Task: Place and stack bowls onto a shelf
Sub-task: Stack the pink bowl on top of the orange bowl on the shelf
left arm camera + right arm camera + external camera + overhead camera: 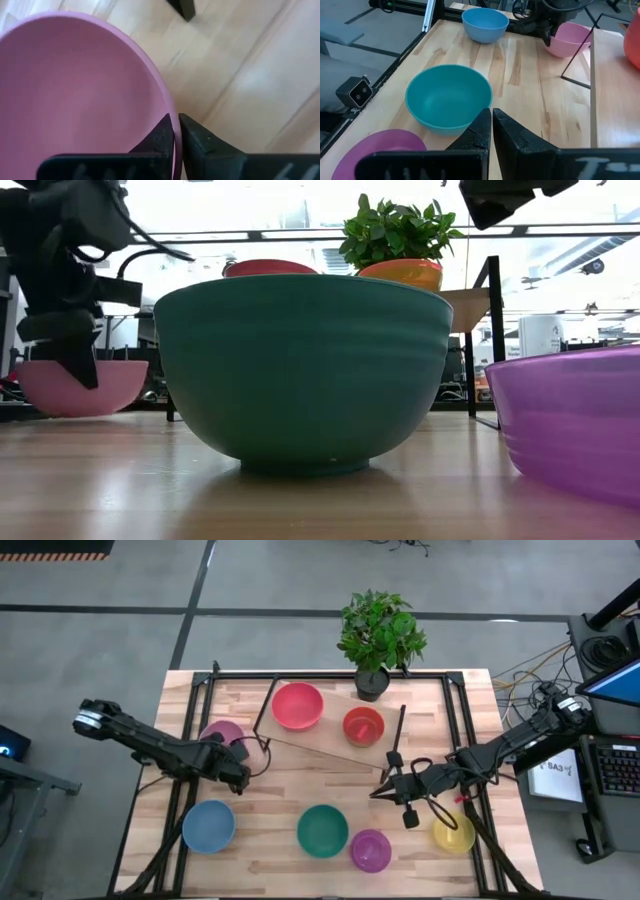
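Note:
The pink bowl (pixel 218 734) stands left of the shelf (pixel 315 740), a tilted light-wood board bearing the red-orange bowl (pixel 297 705) and the orange bowl (pixel 363 725). My left gripper (pixel 238 753) is shut on the pink bowl's rim. On the tabletop's near part stand the blue bowl (pixel 209 826), teal bowl (pixel 322 830), purple bowl (pixel 370 850) and yellow bowl (pixel 453 833). My right gripper (pixel 379 792) hangs shut and empty above the table, between the teal bowl and the yellow one. No lime green bowl shows. My left gripper (pixel 175 120) pinches the pink bowl's rim (pixel 169 112) on the side toward the table's near edge, one finger (pixel 161 137) inside the bowl and one outside. The fingers come from above, pointing down. The bowl stays upright; whether its base rests on the table I cannot tell.
A potted green plant (pixel 378 640) in a black pot stands at the table's far edge, behind the shelf. Black frame rails (pixel 462 730) run along the table's sides. Bare wood (pixel 300 780) lies between the shelf and the near row of bowls.

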`<state>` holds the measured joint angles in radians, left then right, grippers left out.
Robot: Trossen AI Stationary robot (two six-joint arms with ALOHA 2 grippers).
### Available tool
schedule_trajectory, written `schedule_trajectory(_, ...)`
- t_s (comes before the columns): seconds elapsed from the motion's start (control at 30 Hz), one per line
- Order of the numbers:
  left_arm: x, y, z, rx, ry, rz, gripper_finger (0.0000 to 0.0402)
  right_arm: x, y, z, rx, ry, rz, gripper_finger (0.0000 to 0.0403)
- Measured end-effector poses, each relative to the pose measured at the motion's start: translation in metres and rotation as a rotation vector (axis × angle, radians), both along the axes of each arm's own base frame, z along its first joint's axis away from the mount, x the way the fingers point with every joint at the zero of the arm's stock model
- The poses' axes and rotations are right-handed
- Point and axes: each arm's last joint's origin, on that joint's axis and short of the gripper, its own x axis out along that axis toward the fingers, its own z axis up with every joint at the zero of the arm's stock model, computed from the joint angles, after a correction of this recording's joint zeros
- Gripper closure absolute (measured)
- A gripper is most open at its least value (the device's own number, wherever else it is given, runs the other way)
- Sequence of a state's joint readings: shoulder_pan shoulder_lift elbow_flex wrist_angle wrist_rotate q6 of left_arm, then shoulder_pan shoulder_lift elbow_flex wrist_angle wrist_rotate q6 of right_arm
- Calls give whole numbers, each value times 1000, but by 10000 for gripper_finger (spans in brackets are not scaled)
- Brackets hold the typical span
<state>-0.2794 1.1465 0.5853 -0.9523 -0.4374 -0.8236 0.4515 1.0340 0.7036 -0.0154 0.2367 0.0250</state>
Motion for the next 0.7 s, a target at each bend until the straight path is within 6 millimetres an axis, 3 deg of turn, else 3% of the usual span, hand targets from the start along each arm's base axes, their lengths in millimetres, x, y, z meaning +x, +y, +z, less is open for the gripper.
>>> schedule_trajectory(0.3, 10, -4, 42, 3, 6, -48, 401, 0, 0, 0, 0, 1, 0, 394)
schedule_trajectory(0.7, 11, 0, 133, 138, -49, -57, 401, 0, 0, 0, 0, 1, 0, 394)
